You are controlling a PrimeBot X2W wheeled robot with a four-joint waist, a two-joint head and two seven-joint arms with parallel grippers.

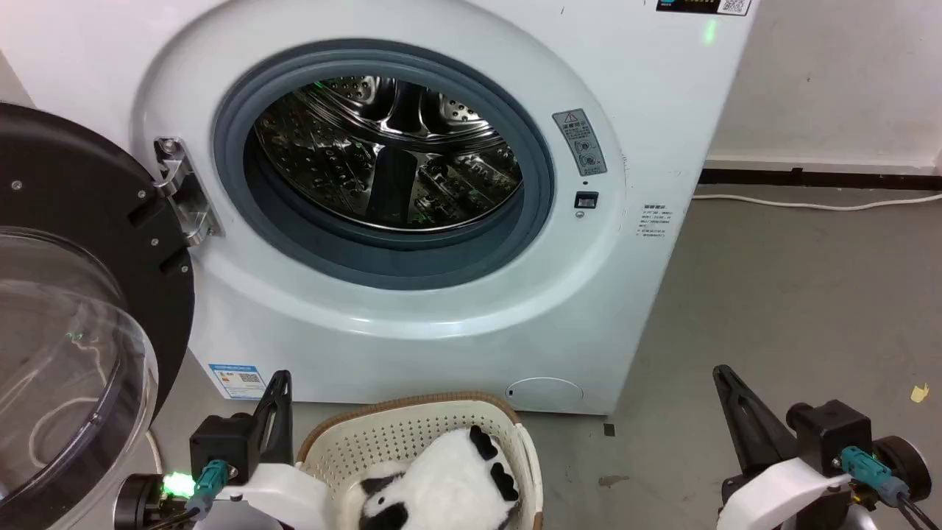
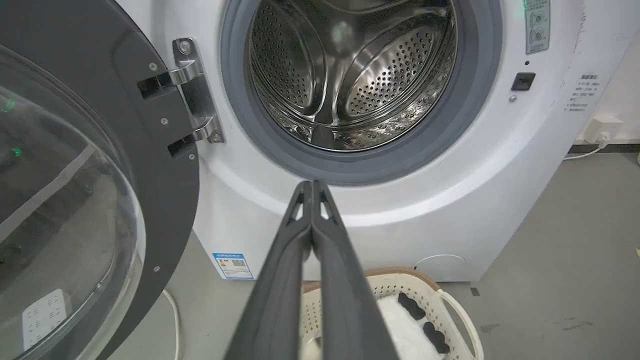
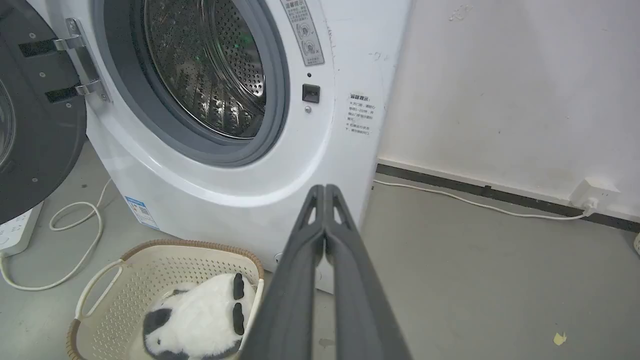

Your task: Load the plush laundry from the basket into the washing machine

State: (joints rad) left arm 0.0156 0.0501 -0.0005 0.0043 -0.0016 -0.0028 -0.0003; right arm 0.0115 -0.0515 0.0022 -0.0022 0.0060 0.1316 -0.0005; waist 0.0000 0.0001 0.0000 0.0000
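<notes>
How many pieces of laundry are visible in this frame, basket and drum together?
1. The plush laundry lies in the basket on the floor in front of the washing machine. The drum looks empty. Anything beneath the plush would be hidden.

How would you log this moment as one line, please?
plush laundry: in basket | washing machine: door open, drum empty | left gripper: shut, holding nothing | right gripper: shut, holding nothing
</notes>
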